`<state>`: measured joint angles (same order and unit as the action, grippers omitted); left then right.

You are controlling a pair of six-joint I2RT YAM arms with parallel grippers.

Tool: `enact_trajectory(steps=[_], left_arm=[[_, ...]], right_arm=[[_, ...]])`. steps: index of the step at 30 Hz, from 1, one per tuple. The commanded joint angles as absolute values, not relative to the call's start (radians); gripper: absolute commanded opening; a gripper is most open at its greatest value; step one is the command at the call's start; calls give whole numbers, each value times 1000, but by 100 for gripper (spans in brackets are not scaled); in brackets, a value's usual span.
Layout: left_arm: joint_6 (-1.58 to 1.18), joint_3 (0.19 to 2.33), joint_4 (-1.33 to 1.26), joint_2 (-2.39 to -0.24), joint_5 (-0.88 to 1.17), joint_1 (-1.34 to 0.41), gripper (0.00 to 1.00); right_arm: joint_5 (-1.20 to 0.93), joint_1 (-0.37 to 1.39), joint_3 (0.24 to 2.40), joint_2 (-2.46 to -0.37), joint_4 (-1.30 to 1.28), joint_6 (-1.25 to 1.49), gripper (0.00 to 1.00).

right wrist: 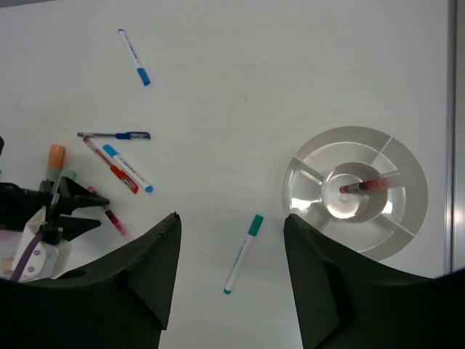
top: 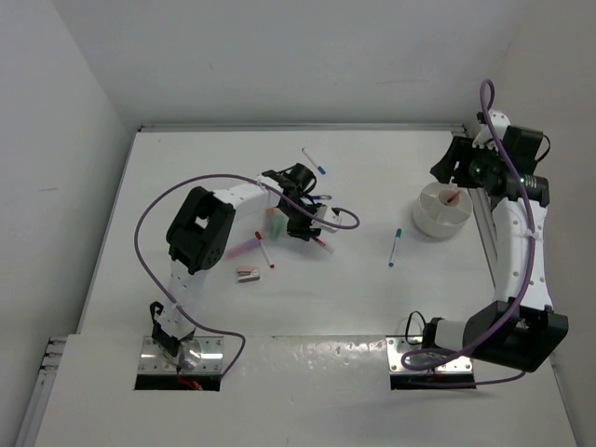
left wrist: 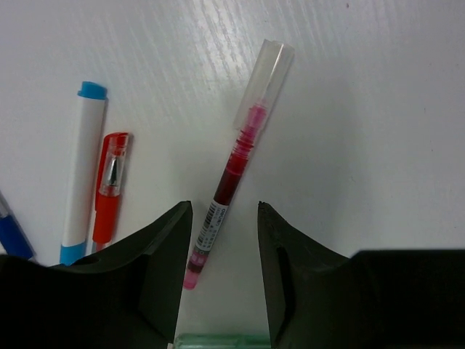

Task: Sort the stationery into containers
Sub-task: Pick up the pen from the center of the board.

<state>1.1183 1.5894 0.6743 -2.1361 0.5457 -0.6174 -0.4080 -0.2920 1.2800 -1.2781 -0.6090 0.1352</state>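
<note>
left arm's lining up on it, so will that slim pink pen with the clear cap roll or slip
Round and smooth, the slim pink pen with the clear cap would probably roll on the white table if nudged. It looks rigid and light; gripped near its lower end by the left gripper, it may tilt.

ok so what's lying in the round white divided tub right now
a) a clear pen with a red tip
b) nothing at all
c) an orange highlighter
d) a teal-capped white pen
a: the right wrist view shows a clear pen with a red tip lying across the middle well of the round white divided tub, while the teal-capped white pen lies outside it.
</note>
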Motion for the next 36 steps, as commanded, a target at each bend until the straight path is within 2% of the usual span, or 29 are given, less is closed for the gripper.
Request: enact_trajectory(steps=[1, 7, 10, 15, 16, 17, 21, 24, 27, 28, 29, 30, 36], left_arm=[[1177, 1625, 736, -2163, 563, -635, 47], [1186, 1643, 782, -2230, 528, -638, 43], [1198, 1663, 837, -2258, 514, -644, 35], [1163, 1601, 824, -2224, 482, -666, 14], [1154, 1576, 810, -2214, 483, -672, 4], [1141, 1562, 805, -2201, 511, -672, 0], [962, 1520, 738, -2117, 639, -657, 0], [749, 1488, 655, -2025, 800, -631, 0], [362, 1324, 340, -1864, 931, -583, 0], [256, 1272, 120, -1823, 933, -568, 0], [78, 1225, 24, -1746, 907, -563, 0], [13, 1168, -56, -1718, 888, -563, 0], [-261, 1123, -184, -1608, 747, -578, 0]], right_arm=[[-446, -290, 1330, -1259, -624, 155, 59], [-502, -285, 1345, -1255, -649, 170, 59], [-514, -282, 1351, -1252, -658, 169, 58], [-555, -273, 1351, -1246, -683, 173, 58], [-561, -264, 1344, -1244, -686, 176, 58], [-571, -259, 1339, -1240, -687, 176, 58], [-647, -239, 1284, -1218, -675, 193, 62], [-676, -224, 1240, -1206, -667, 222, 70], [-721, -204, 1224, -1213, -658, 277, 75], [-742, -192, 1215, -1218, -654, 314, 77], [-753, -184, 1210, -1233, -646, 330, 78], [-764, -172, 1203, -1241, -641, 360, 82], [-795, -81, 1178, -1284, -554, 483, 85]])
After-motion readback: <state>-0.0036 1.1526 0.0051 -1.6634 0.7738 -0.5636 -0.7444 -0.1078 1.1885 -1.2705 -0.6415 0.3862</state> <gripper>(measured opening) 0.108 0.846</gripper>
